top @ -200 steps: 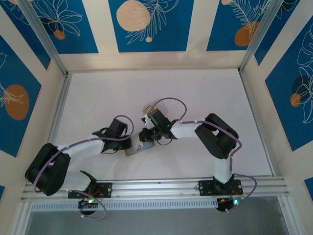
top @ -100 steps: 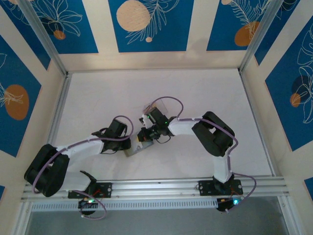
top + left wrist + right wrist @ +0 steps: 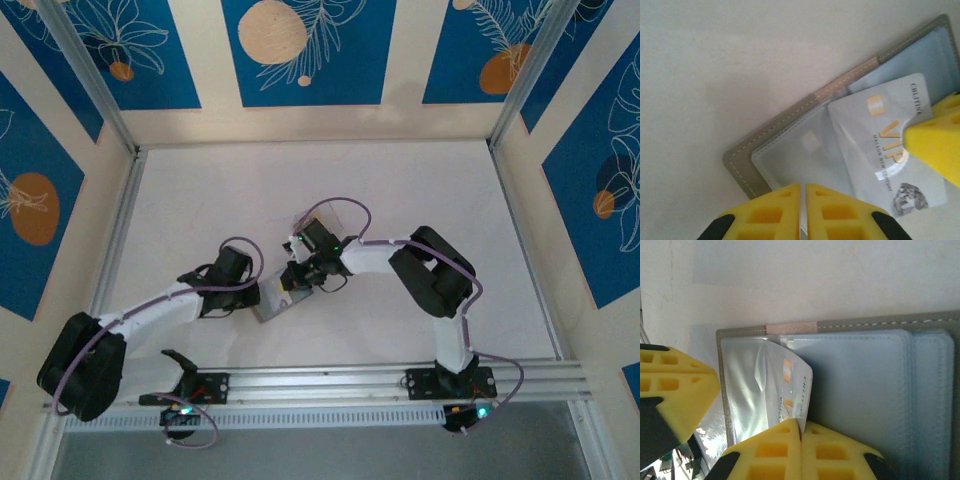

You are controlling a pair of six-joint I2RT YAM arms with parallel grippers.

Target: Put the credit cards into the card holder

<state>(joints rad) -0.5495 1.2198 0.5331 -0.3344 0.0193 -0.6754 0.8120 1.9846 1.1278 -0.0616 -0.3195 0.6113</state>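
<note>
VIP card (image 3: 886, 150) partly in open card holder (image 3: 790, 156)

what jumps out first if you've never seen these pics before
The pale card with gold VIP lettering draws the eye first: the right gripper is shut on it, and it appears partly slid under a clear sleeve of the open grey card holder with pale-blue pockets, near the middle of the white table. The left gripper, yellow-fingered like the other, is still slightly open near the holder's edge.
</note>
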